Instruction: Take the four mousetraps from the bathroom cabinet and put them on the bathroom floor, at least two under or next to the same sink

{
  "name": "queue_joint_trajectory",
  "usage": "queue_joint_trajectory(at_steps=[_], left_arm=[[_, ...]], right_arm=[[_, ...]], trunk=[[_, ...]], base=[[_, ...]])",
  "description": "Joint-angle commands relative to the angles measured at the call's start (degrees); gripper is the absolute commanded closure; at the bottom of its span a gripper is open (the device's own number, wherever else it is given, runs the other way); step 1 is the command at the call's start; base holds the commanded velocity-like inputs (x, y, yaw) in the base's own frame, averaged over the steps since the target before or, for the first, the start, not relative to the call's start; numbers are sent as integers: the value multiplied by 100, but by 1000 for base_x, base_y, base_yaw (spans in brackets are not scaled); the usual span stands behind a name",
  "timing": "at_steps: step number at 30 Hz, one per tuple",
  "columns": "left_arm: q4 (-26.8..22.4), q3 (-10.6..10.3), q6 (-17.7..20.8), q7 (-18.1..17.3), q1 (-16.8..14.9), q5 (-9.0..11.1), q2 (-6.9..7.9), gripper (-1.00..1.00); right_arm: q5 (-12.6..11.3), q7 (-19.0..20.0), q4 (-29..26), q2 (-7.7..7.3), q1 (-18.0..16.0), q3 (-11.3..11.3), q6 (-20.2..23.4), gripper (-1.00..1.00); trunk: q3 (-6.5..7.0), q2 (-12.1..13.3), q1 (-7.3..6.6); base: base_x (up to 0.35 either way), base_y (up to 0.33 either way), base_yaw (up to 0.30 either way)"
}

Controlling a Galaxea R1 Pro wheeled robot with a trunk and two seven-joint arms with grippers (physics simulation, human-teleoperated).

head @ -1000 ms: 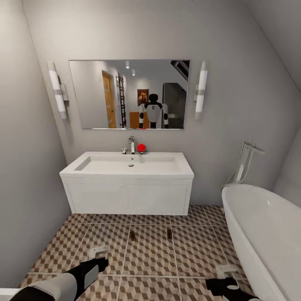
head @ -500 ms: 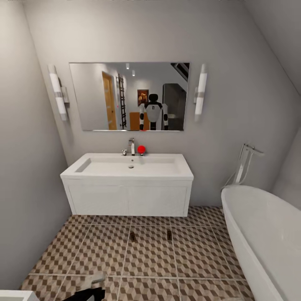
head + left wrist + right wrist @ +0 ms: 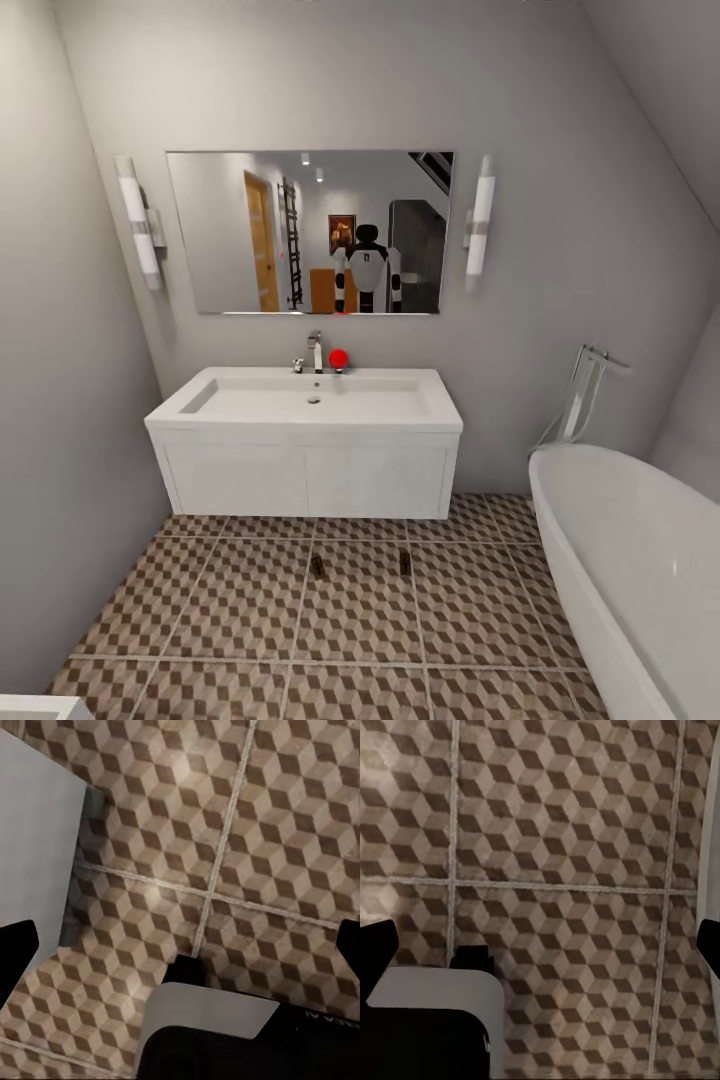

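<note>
Mousetraps lie on the floor before the sink, satisfying placement; both hands spread wide, empty.

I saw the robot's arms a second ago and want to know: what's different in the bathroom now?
Both arms dropped down and left the head view. The camera tilted a little, so the room shifted slightly. The two mousetraps stayed put on the bathroom floor in front of the bathroom sink. Both wrist views show wide-open fingertips over tiles, holding nothing.
</note>
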Motion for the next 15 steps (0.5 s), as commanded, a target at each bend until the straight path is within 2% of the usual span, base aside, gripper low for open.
queue_joint_trajectory(at_steps=[1, 8, 15], left_arm=[[-3, -51, 23, 22, 43, 38, -4, -100], [-3, -51, 22, 17, 386, 39, -34, -100], [-3, -51, 19, 15, 576, 37, -40, -100]], right_arm=[[-19, -9, 17, 2, 33, 47, -31, -100], [-16, 26, 22, 43, 369, 47, -36, -100], [-16, 34, 23, 54, 516, 47, -41, -100]], trunk=[[-6, -5, 0], [-6, -5, 0], [-6, -5, 0]], base=[[0, 0, 0], [0, 0, 0], [0, 0, 0]])
